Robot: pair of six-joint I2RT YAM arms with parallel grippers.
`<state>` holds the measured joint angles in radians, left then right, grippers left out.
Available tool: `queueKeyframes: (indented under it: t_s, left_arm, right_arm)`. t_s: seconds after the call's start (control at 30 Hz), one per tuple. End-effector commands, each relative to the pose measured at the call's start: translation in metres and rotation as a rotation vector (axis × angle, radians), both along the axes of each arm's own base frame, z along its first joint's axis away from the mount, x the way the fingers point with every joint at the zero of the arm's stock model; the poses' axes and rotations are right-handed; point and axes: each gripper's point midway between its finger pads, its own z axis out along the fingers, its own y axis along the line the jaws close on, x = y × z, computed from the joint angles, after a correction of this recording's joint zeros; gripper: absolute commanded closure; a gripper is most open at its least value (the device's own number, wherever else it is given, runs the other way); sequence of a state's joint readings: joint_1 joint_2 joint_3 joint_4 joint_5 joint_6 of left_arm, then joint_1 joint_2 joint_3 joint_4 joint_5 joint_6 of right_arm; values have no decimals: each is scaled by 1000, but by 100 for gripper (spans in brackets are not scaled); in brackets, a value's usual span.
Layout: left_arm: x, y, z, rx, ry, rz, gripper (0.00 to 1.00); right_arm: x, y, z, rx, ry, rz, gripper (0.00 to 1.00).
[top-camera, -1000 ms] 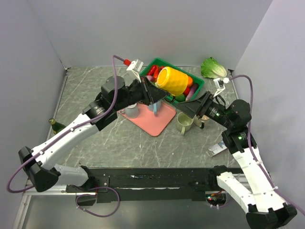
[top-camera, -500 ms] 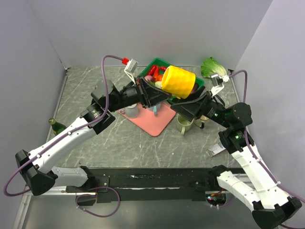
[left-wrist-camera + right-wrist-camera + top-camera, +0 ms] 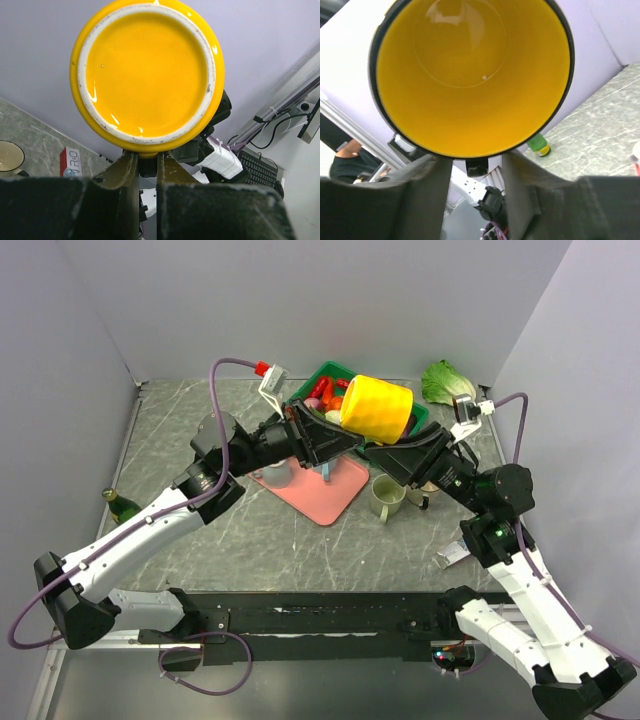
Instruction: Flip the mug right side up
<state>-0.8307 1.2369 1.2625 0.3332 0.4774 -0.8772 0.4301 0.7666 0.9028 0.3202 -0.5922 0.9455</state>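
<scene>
The yellow mug (image 3: 378,408) hangs on its side above the basket, its mouth towards the right arm. My left gripper (image 3: 335,435) is shut on the handle just under the mug's base. In the left wrist view the white-ringed base (image 3: 147,75) faces the camera, above my left gripper (image 3: 148,160). My right gripper (image 3: 395,452) reaches in under the mouth end. The right wrist view looks into the mug's hollow (image 3: 470,75). There my right gripper (image 3: 470,162) has its fingers apart beneath the rim, with the tips hidden behind the mug.
A green basket (image 3: 417,418) of coloured items sits below the mug. A pink tray (image 3: 320,495), a grey cup (image 3: 275,472) and an olive cup (image 3: 387,497) lie nearby. A lettuce (image 3: 448,382) is back right, a green bottle (image 3: 118,503) far left, a small packet (image 3: 455,555) near right.
My right gripper has moved in under the mug's mouth end and its jaws have narrowed. The left arm has carried the mug slightly to the right.
</scene>
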Motion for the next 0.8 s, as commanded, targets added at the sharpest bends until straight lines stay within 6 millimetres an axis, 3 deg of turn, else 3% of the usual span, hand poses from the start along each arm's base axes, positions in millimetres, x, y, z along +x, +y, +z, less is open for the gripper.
queueKeyframes:
  t_s: [0.0,0.23,0.4,0.57,0.7,0.77]
  left_arm:
    - [-23,7,34,-106,-113,-42,99]
    - [-25,-3,29,-87,-119,-60,99]
    - [-26,-6,24,-84,-124,-58,99]
    - [-25,-5,22,-97,-130,-42,99]
    - [-26,-3,24,-121,-136,-40,99]
    - [-27,-4,20,-121,-127,-45,99]
  right_arm:
    - [8,-8,12,41,-4,-69,64]
    - [14,-12,8,33,34,-112,73]
    - [16,-16,13,43,50,-139,55]
    - [15,-17,21,98,38,-129,53]
    - [18,-18,23,146,53,-128,58]
    - [18,-17,26,155,45,-123,67]
